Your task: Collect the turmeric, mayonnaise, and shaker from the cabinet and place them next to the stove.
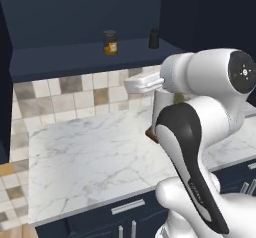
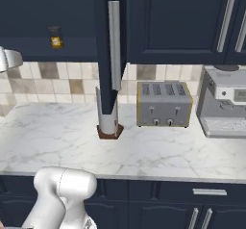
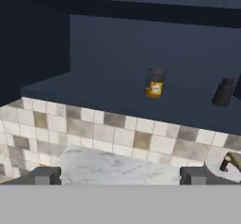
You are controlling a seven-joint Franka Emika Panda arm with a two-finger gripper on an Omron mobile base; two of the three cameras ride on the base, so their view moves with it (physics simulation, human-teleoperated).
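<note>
The navy cabinet [image 1: 90,57] stands open. On its shelf sit the turmeric [image 1: 110,42] [image 3: 155,83], a small dark-lidded jar with yellow contents, and to its right the slim black shaker [image 1: 154,38] [image 3: 223,92]. In the right base view the turmeric [image 2: 55,37] shows left of the edge-on cabinet door [image 2: 114,45]. My gripper [image 3: 121,176] is open and empty. It hangs in front of and below the shelf, well short of both items. The mayonnaise and the stove are out of view.
A marble counter [image 1: 90,157] runs below a tiled backsplash [image 1: 65,97]. A grey cylinder on a brown base [image 2: 108,122] stands under the open door. Right of it are a toaster [image 2: 164,104] and a coffee machine [image 2: 223,103]. Navy drawers [image 1: 125,212] front the counter.
</note>
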